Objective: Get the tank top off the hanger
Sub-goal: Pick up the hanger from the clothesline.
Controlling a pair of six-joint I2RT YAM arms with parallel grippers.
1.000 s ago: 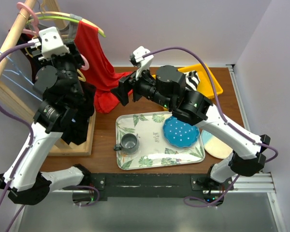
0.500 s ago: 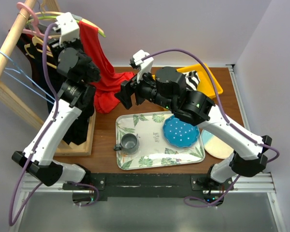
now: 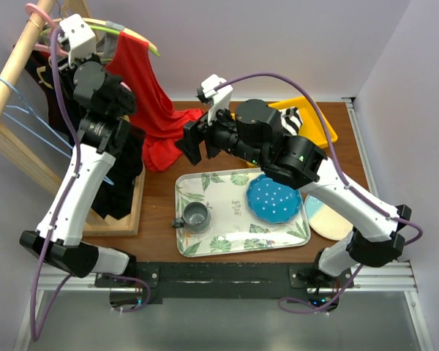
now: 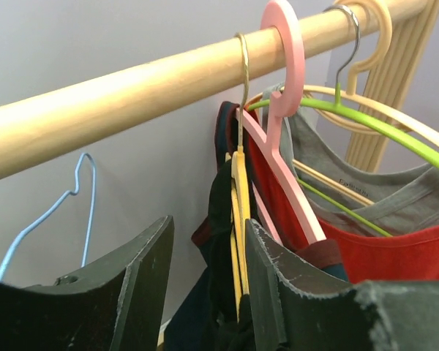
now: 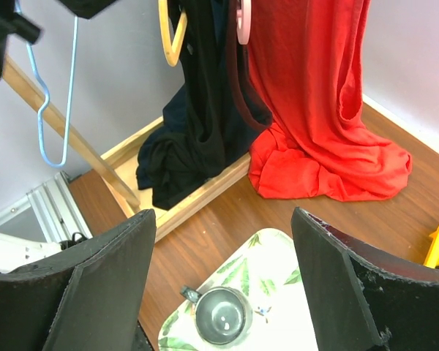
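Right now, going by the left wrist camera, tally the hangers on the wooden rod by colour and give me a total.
blue hanger: 1
yellow hanger: 1
pink hanger: 1
green hanger: 1
cream hanger: 1
Total: 5

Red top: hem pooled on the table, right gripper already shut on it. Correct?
No: the right gripper is open and holds nothing, short of the red top, as the right wrist view shows. The hem is pooled on the table, as you say.
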